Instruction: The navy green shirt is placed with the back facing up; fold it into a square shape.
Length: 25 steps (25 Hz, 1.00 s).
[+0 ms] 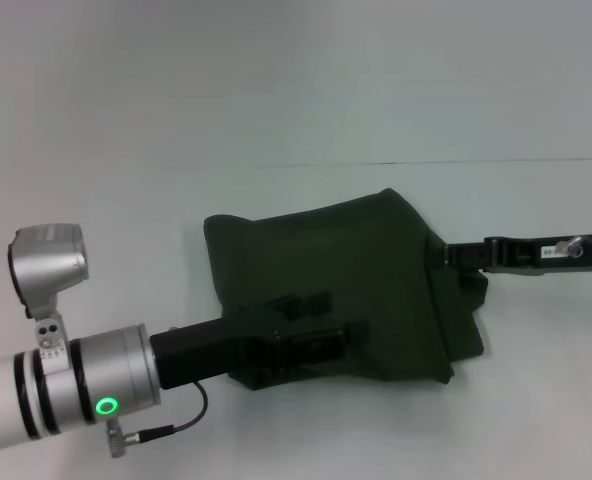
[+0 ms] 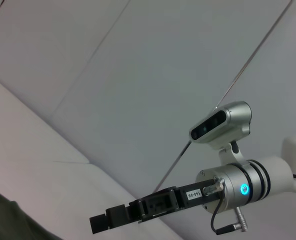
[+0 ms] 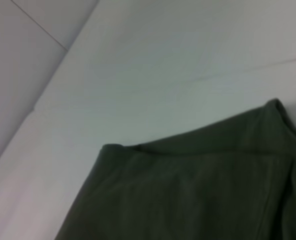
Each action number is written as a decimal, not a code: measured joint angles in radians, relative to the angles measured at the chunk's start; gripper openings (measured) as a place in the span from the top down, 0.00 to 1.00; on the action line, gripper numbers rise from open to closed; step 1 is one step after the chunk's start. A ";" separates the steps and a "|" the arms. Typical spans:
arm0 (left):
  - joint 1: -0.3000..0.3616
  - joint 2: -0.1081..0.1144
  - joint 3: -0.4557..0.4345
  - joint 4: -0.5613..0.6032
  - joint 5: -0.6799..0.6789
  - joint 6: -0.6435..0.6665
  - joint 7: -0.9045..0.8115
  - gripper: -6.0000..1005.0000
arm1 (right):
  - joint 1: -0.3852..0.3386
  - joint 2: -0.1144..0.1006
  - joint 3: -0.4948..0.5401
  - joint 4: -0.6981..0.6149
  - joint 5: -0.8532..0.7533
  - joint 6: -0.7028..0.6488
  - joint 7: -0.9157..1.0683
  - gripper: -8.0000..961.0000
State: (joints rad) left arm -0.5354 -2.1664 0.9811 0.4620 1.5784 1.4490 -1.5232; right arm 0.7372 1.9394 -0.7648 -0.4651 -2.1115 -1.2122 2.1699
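From my remote station, the head view shows the shirt (image 1: 376, 270) lying folded into a rough, uneven block on the white table (image 1: 276, 190), a little right of centre. Its top edge slants up to a peak at the far right, and a looser layer hangs out along the right side.

My left gripper (image 1: 311, 325) reaches in from the lower left and sits over the near-left part of the shirt, its black fingers dark against the dark cloth; they are parted.

My right gripper (image 1: 454, 256) comes in level from the right edge and meets the shirt's right side. Its tips are lost at the cloth, so I cannot tell its grip.

The left wrist view looks across the table at the right arm, whose gripper (image 2: 100, 223) appears at the bottom of that picture with a corner of shirt (image 2: 8, 220) nearby.

The right wrist view shows only the shirt (image 3: 188, 190), with a folded edge and a raised corner, on the table (image 3: 138, 75).
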 joint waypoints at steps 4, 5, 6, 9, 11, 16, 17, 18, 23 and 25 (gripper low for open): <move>0.013 0.002 -0.020 0.022 0.045 0.009 0.014 0.08 | 0.011 0.014 -0.010 0.039 -0.003 0.051 -0.002 0.20; 0.016 0.002 -0.023 0.027 0.059 0.010 0.017 0.08 | 0.011 0.019 -0.014 0.045 -0.003 0.069 -0.004 0.20; 0.017 0.002 -0.029 0.030 0.071 0.010 0.019 0.08 | 0.012 0.026 -0.022 0.048 -0.003 0.086 -0.004 0.20; 0.020 0.002 -0.049 0.036 0.098 0.019 0.029 0.08 | 0.012 0.042 -0.049 0.052 -0.004 0.128 0.000 0.20; 0.023 0.003 -0.067 0.036 0.114 0.044 0.049 0.08 | 0.012 0.050 -0.062 0.053 -0.004 0.143 0.004 0.20; 0.030 0.003 -0.099 0.044 0.143 0.073 0.064 0.08 | 0.017 0.058 -0.071 0.066 -0.004 0.174 0.007 0.20; 0.032 0.004 -0.103 0.046 0.145 0.073 0.065 0.08 | 0.019 0.059 -0.071 0.070 -0.004 0.181 0.006 0.20; 0.035 0.004 -0.110 0.048 0.147 0.074 0.067 0.08 | 0.021 0.061 -0.071 0.075 -0.004 0.189 0.005 0.20; 0.040 0.004 -0.126 0.049 0.149 0.074 0.070 0.08 | 0.030 0.080 -0.071 0.082 -0.003 0.236 -0.001 0.20; 0.043 0.004 -0.134 0.049 0.150 0.074 0.072 0.08 | 0.032 0.088 -0.071 0.082 -0.003 0.249 -0.001 0.20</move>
State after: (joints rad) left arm -0.4927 -2.1629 0.8476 0.5108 1.7279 1.5232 -1.4515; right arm 0.7697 2.0269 -0.8361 -0.3835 -2.1145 -0.9633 2.1691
